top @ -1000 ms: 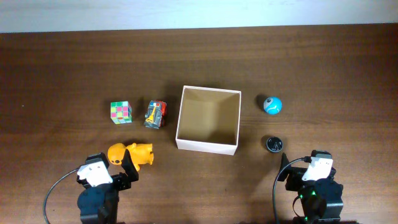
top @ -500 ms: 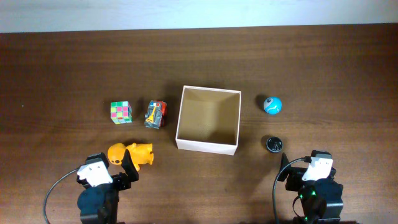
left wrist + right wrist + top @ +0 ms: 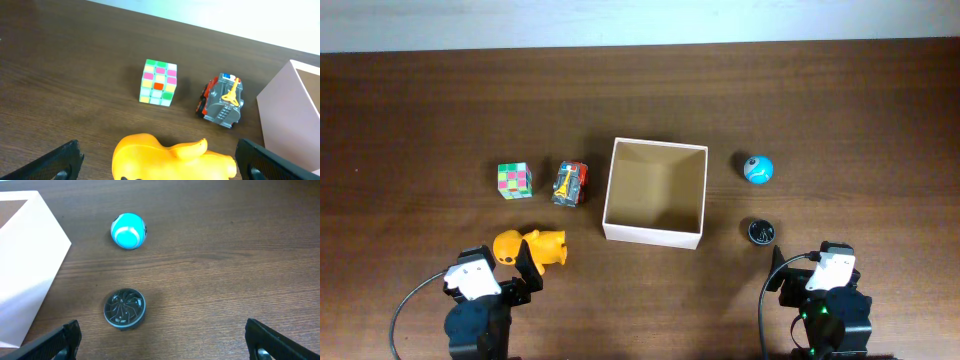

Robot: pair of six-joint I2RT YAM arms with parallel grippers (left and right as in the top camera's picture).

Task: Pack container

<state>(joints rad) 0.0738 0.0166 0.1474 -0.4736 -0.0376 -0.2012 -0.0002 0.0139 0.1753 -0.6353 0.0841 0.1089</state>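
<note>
Sitting near the middle of the dark wooden worktop [image 3: 840,90], the container [image 3: 652,236] is one square open-topped box with white outer walls and a bare tan floor. Five small things lie around it on the worktop, one of each kind.

To its left are three: a toy car [image 3: 570,184] just beside the left wall, a colour-tiled cube [image 3: 514,181] further left, and an orange toy animal [image 3: 531,247] nearer the arms. To its right are two, well apart from each other: a blue ball [image 3: 758,169] and a black disc [image 3: 760,232] nearer the arms.

Only the overhead view takes in all five and the box's inside. The left wrist view holds just the cube, the car, the orange toy and one white corner of the container, and it shows the car's grey body, red side and yellow part on top. The right wrist view holds just the ball, the disc and a white wall, and it shows curved vanes on the disc's face.

The left hand [image 3: 159,162] is spread wide with nothing in its grip; the orange toy lies low between its fingertips, though contact cannot be told. The right hand [image 3: 162,340] is likewise spread wide and grips nothing, with the disc ahead of it.
</note>
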